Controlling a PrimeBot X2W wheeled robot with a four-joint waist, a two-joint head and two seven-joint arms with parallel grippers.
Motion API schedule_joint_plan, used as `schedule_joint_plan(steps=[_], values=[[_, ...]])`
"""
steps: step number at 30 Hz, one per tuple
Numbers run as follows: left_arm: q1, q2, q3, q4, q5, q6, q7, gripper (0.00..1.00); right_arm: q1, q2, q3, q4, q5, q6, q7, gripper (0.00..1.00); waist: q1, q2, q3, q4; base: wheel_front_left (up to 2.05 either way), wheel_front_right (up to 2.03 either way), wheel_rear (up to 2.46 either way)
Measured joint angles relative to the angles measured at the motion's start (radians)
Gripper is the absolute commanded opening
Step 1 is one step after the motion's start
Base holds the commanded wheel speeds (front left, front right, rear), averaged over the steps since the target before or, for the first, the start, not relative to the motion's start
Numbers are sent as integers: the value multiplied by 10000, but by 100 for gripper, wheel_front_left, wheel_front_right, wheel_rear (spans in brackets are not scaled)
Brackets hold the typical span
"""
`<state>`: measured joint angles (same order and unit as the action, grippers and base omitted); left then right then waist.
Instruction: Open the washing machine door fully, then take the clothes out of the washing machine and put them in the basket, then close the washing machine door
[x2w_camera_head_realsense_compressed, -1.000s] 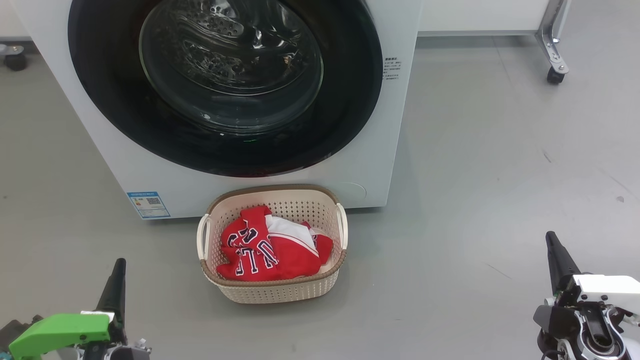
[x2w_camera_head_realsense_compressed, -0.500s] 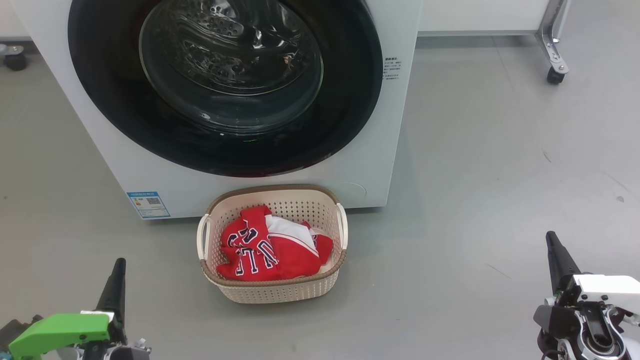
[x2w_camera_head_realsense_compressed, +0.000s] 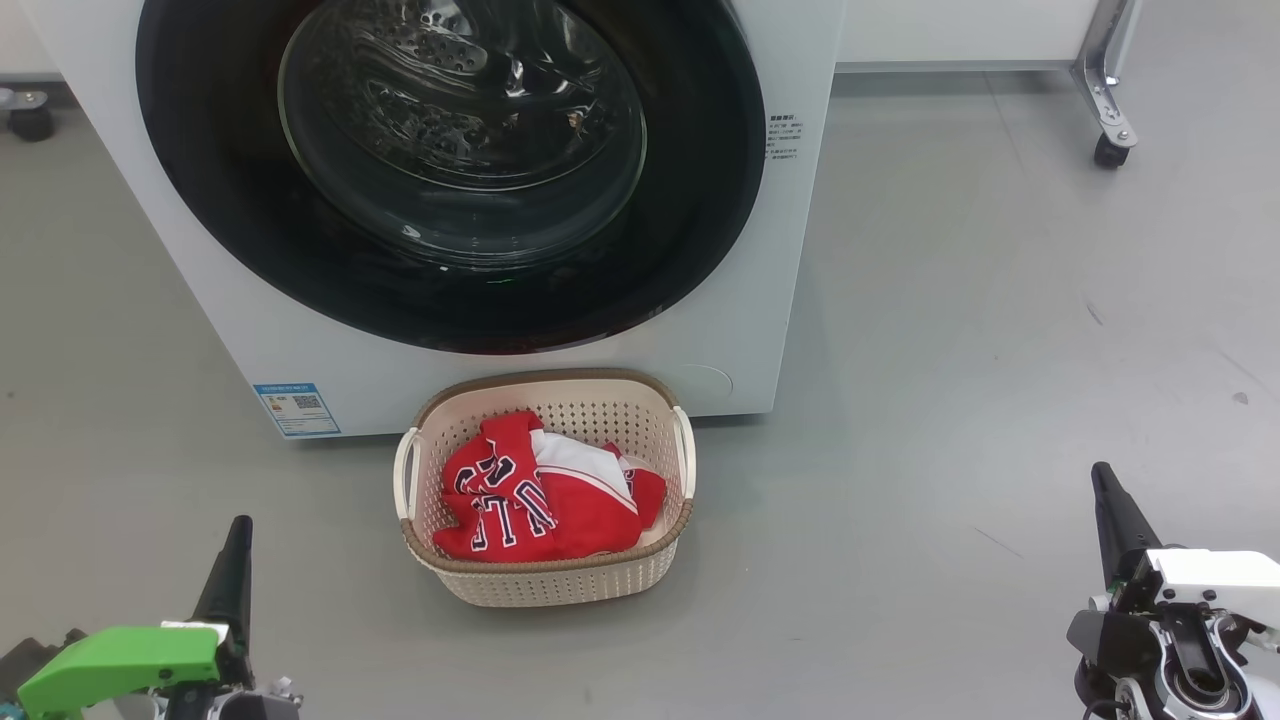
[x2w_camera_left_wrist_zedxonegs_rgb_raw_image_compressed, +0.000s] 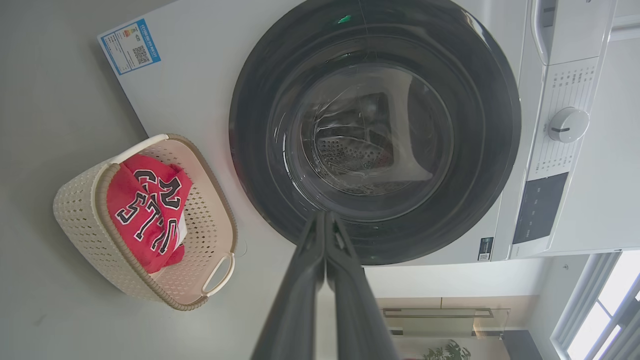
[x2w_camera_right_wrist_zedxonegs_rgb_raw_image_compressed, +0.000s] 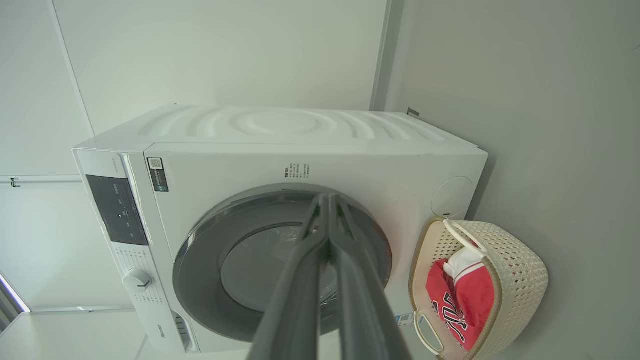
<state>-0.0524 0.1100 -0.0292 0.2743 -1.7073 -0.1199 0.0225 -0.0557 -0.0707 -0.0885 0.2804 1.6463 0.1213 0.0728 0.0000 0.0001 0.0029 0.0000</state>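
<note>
Nothing moved: left pincer, right pincer pressed tight, empty; clothes in basket; washing machine door closed.

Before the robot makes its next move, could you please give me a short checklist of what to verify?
1. The washing machine door closed flush on the washing machine: ok.
2. The drum emptied: no red seen through the glass, but its depths are dim: cannot tell.
3. The clothes inside the basket, nothing over the rim: ok.
4. The left gripper, fingers together, empty: ok.
5. The right gripper, fingers together, empty: ok.
</note>
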Motion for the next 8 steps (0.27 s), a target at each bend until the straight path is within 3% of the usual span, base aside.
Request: schedule_joint_plan(steps=[8], values=[[-1, -12, 12, -2, 4, 0, 40, 0, 0, 4, -6, -2, -2, 0, 10, 0, 0, 0, 0, 0, 0, 0, 0]])
